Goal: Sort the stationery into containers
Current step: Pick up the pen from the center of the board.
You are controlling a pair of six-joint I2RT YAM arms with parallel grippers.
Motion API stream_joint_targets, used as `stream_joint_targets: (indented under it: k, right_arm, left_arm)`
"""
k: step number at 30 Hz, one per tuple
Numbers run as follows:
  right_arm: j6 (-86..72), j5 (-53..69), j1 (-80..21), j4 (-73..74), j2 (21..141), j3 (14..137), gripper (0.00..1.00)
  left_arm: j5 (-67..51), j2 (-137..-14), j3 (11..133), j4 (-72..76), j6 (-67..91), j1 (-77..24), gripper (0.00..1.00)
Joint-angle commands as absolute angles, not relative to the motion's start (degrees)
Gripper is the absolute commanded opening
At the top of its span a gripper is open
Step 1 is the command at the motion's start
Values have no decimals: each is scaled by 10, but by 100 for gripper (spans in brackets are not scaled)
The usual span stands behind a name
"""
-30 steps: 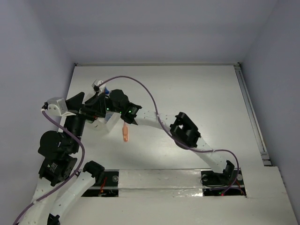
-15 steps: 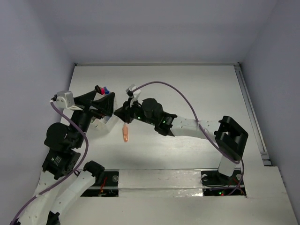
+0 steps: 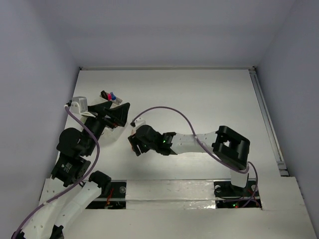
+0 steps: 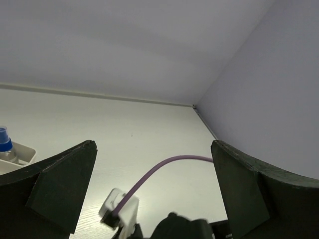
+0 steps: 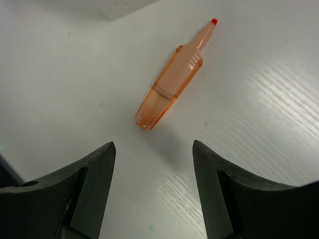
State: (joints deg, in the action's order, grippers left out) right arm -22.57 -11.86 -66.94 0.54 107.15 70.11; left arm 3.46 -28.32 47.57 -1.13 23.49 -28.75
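An orange marker (image 5: 173,80) lies flat on the white table, its red tip pointing away from me. My right gripper (image 5: 152,148) is open and empty, just short of the marker's blunt end. In the top view the right gripper (image 3: 133,145) covers the marker. My left gripper (image 3: 122,115) is open and empty, beside the translucent white bins (image 3: 115,101). A pink-black marker (image 3: 104,94) and a blue-capped one (image 3: 112,95) stand in the bins. In the left wrist view the open left gripper (image 4: 153,144) frames the bare table, with a bin (image 4: 21,151) and a blue cap (image 4: 4,139) at far left.
The right arm's purple cable (image 3: 164,109) loops over the table's middle and shows in the left wrist view (image 4: 164,167). The left arm hides most of the bins. A rail (image 3: 266,119) runs along the table's right edge. Walls close the back and sides.
My right gripper has drawn back from the bins toward the near side and now hangs over the orange marker. My left gripper has shifted a little right and nearer.
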Motion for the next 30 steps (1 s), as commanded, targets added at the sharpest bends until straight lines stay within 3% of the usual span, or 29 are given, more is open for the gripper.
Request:
stream_joint_targets:
  k: [1, 10, 22, 30]
  right_arm:
    - [-241, -163, -690, 60, 1109, 749, 69]
    - [-259, -172, -700, 96, 1193, 817, 68]
    - [-255, -235, -711, 146, 1246, 860, 45]
    - [-262, -264, -711, 133, 1223, 829, 22]
  left_arm:
    - [31, -276, 471, 20, 238, -284, 99]
    - [34, -273, 460, 19, 229, -284, 99]
    - [40, -278, 457, 21, 221, -284, 99]
    - [42, -280, 455, 25, 223, -284, 99]
